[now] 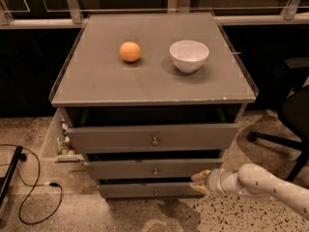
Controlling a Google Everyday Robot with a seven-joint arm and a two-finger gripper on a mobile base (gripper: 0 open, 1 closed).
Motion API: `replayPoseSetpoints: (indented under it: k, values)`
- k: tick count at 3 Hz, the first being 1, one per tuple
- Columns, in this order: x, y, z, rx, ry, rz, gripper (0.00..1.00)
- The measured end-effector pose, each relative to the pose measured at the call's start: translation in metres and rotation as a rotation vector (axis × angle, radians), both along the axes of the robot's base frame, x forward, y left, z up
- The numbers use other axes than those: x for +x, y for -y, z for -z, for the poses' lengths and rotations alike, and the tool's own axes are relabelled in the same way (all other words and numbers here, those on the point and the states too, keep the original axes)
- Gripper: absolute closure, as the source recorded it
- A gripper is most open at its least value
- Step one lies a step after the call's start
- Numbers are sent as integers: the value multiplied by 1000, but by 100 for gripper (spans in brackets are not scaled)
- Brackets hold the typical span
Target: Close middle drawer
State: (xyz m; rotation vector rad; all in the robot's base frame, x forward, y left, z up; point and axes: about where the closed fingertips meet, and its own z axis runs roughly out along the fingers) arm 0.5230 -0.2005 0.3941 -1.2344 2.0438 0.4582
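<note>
The grey cabinet [145, 88] has three drawers, all pulled out a little. The middle drawer [120, 169] shows a flat grey front with a small round knob [155, 170]. It sticks out less than the top drawer [111, 138] and more than the bottom drawer [125, 191]. My gripper [199, 183], on a white arm [260, 182] coming from the lower right, sits at the right end of the middle drawer's front, by its lower corner. Whether it touches the front cannot be told.
An orange [130, 51] and a white bowl [189, 55] stand on the cabinet top. A black office chair [289, 124] is at the right. A black cable [29, 178] lies on the speckled floor at the left, beside an open side bin [60, 141].
</note>
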Motion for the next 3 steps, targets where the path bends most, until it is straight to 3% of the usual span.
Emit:
replayPoseSetpoints:
  k: [1, 2, 3]
  values:
    - [0, 0, 0, 0, 0, 0, 11]
    - [0, 0, 0, 0, 0, 0, 0]
    - [0, 0, 0, 0, 0, 0, 0]
